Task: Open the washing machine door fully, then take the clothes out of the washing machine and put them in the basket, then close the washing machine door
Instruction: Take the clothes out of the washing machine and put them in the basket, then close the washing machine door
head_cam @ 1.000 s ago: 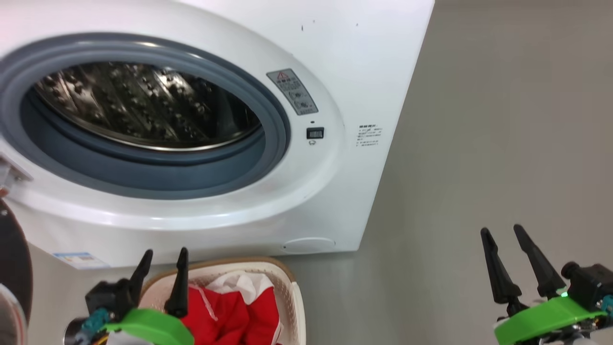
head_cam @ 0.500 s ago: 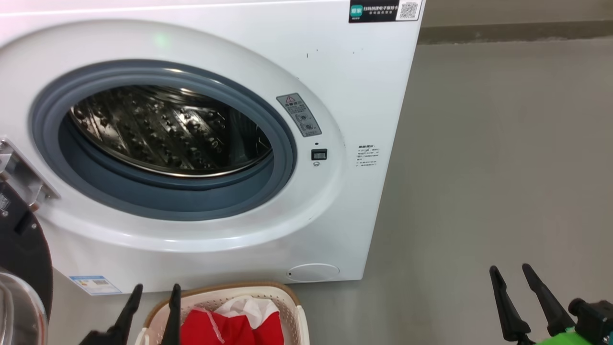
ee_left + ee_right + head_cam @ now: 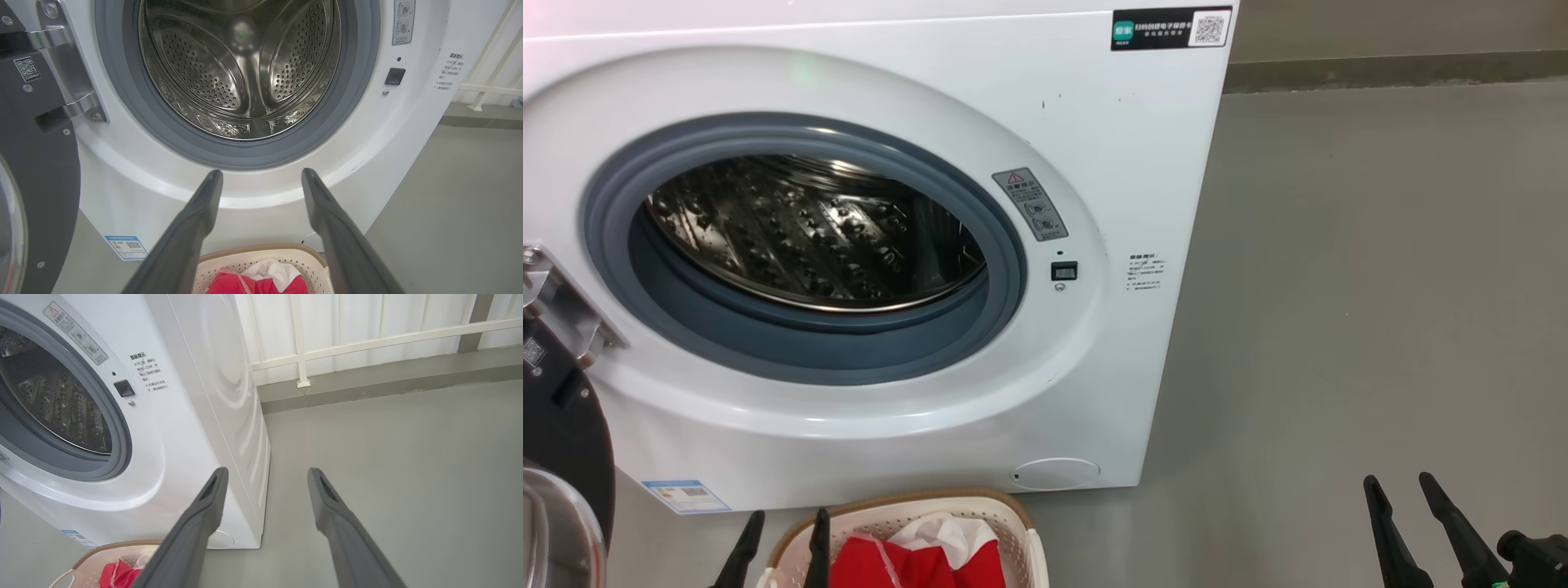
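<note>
The white washing machine (image 3: pixel 1094 122) stands with its steel drum (image 3: pixel 241 69) bare. Its door (image 3: pixel 560 441), black-rimmed, hangs swung open at the far left, also seen in the left wrist view (image 3: pixel 36 163). The cream basket (image 3: pixel 1005 510) sits on the floor against the machine's foot, holding the red and white clothes (image 3: pixel 907 563). My left gripper (image 3: pixel 788 523) is open just above the basket's left rim, fingers apart and holding nothing (image 3: pixel 261 173). My right gripper (image 3: pixel 1401 486) is open over the floor right of the machine, with nothing in it (image 3: pixel 267 470).
Grey floor (image 3: pixel 1380 286) stretches to the right of the machine. A white railing (image 3: pixel 367 339) and a low kerb run behind it. The door's metal hinge (image 3: pixel 69 110) juts out at the opening's left side. A round white cap (image 3: pixel 1055 474) sits low on the machine's front.
The head camera has tilted up, so the machine sits lower in the picture. Both grippers now show lower, near the bottom edge, still open. The clothes stay in the basket.
</note>
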You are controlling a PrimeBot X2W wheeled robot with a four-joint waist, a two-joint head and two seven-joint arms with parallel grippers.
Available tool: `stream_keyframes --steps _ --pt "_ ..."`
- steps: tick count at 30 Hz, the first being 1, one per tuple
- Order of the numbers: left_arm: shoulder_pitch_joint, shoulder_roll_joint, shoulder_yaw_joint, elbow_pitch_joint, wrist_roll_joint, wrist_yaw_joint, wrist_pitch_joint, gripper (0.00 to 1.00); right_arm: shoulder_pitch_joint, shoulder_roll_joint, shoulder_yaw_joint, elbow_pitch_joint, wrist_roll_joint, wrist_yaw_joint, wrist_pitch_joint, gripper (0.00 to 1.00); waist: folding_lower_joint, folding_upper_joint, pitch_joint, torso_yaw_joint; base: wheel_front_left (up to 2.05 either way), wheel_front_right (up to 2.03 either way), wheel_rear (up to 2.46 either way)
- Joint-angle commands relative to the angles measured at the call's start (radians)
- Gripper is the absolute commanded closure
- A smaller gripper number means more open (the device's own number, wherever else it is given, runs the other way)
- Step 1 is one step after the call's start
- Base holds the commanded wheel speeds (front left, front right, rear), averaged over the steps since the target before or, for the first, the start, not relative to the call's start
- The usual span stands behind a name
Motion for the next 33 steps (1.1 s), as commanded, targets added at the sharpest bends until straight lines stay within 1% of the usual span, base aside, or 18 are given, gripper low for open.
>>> stream_keyframes --steps 1,10,15,33 --pt "-0.014 0.006 0.029 -0.031 -0.005 -0.007 -0.012 0.0 -0.011 -0.02 0.014 -0.026 -0.011 0.007 -0.006 0.0 0.0 0.0 0.0 -0.001 0.0 0.0 0.0" --pt "-0.016 0.004 0.027 -0.035 -0.003 -0.007 -0.012 0.0 -0.013 -0.02 0.014 -0.028 -0.013 0.007 -0.006 0.0 0.0 0.0 0.0 0.0 -0.01 0.01 0.0" --pt "-0.016 0.003 0.022 -0.027 -0.003 -0.007 -0.012 0.0 -0.013 -0.02 0.015 -0.028 -0.013 0.007 -0.006 0.0 0.0 0.0 0.0 0.0 -0.49 0.49 0.0" --pt "-0.021 0.001 0.019 -0.036 -0.014 -0.007 -0.012 0.0 -0.023 -0.019 0.012 -0.031 -0.011 0.007 -0.006 0.0 0.0 0.0 0.016 0.008 -1.15 1.15 0.0"
